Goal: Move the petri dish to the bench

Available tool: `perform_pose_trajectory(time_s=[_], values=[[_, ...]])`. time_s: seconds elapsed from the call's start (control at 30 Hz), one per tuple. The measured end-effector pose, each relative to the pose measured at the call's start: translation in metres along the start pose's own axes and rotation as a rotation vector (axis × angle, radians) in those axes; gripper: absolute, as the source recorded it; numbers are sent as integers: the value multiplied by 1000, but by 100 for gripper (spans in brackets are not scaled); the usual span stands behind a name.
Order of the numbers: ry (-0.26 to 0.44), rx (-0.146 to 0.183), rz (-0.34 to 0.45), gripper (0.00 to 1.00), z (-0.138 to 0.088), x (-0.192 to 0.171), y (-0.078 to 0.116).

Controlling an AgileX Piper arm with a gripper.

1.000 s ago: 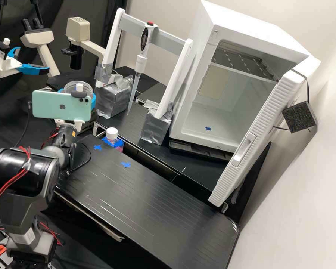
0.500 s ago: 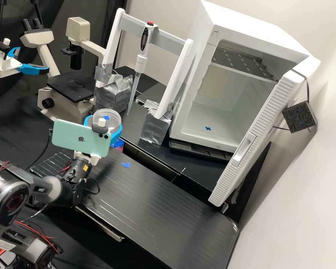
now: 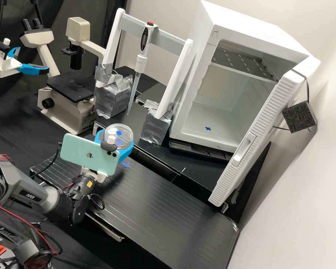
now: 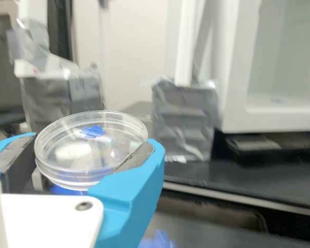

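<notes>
Black bench (image 3: 164, 209) with open incubator (image 3: 257, 28) at far side, gripper (image 3: 117, 138) holds petri dish (image 3: 125, 130) above bench, fingers parted about dish-wide against its sides.

Bright wall (image 3: 298, 216), pale glints on black bench (image 3: 168, 209), shadow beneath

In the high view, a phone (image 3: 87, 152) partly hides the hand (image 3: 116, 137); second arm (image 3: 6, 68) cut off

Open room stretches rightward over the near bench (image 3: 156, 209); the microscope (image 3: 69, 108) blocks the far left; beyond the bench stand the pipette stand (image 3: 176, 78) and swung-out cabinet door (image 3: 261, 130).
</notes>
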State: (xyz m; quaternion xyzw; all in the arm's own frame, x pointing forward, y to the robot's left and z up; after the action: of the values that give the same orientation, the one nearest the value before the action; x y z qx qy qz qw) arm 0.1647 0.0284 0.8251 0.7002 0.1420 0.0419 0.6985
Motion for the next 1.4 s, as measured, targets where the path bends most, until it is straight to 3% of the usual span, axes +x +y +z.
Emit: perform_pose_trajectory(time_s=[0.37, 0.6, 0.9, 1.2, 1.4], values=[[-161, 47, 24, 0, 26, -20, 12], [-196, 63, 22, 0, 30, -28, 9], [-191, 39, 3, 0, 31, -32, 9], [-217, -34, 13, 0, 29, -41, 14], [-231, -62, 15, 0, 27, -42, 14]])
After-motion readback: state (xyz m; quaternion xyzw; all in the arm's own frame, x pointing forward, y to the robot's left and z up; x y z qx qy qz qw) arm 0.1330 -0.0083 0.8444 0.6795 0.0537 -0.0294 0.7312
